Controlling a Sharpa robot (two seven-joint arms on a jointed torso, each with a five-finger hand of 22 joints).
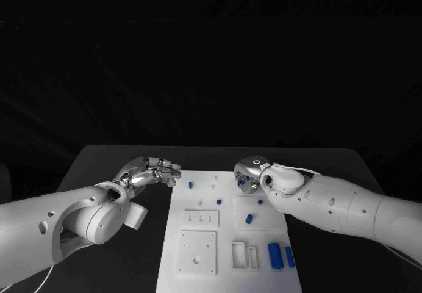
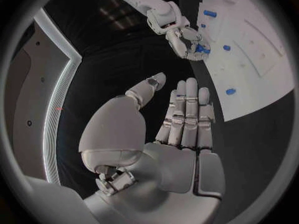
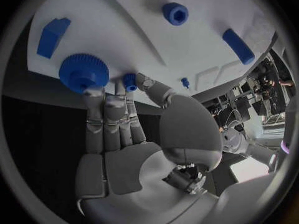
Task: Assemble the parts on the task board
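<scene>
White task board [image 1: 230,244] runs down the middle of the black table [image 1: 105,159], and the blue parts are scattered across it. At the near end, two blue cylinders [image 1: 282,254] lie side by side near the right edge. Further up, a small blue part [image 1: 249,218] sits on a raised square, and another small piece [image 1: 191,184] sits close to the far left edge.

Over at the far end, the right hand [image 1: 252,173] is down on the board, its fingertips [image 3: 94,92] at a blue gear [image 3: 83,72], with the fingers curled towards the thumb. Whether it actually has a grip on that gear, I cannot tell. A blue block [image 3: 52,35], a blue hex nut [image 3: 175,13] and a long blue bar [image 3: 238,46] lie beyond it on the board.

The left hand [image 1: 151,171] hovers just off the board's left edge, fingers extended and apart, holding nothing.
</scene>
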